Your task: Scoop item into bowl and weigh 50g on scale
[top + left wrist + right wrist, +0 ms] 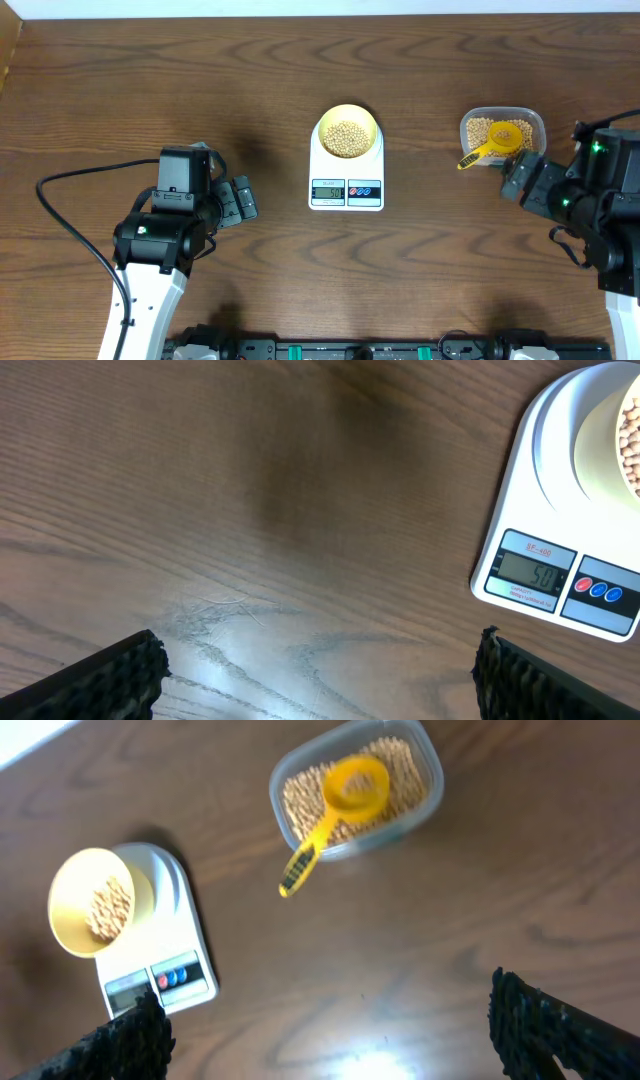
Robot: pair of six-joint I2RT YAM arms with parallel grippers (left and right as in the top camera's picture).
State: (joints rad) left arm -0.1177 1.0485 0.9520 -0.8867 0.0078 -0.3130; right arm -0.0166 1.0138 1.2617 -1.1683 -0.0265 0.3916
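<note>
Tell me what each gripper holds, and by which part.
Nothing is held. The left gripper and right gripper both stand open above the table; the scoop rests in the tub.

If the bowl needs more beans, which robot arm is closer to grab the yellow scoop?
Probably the right one. The scoop lies in the tub near the open right claw. The left claw, also open, sits on the far side of the scale.
</note>
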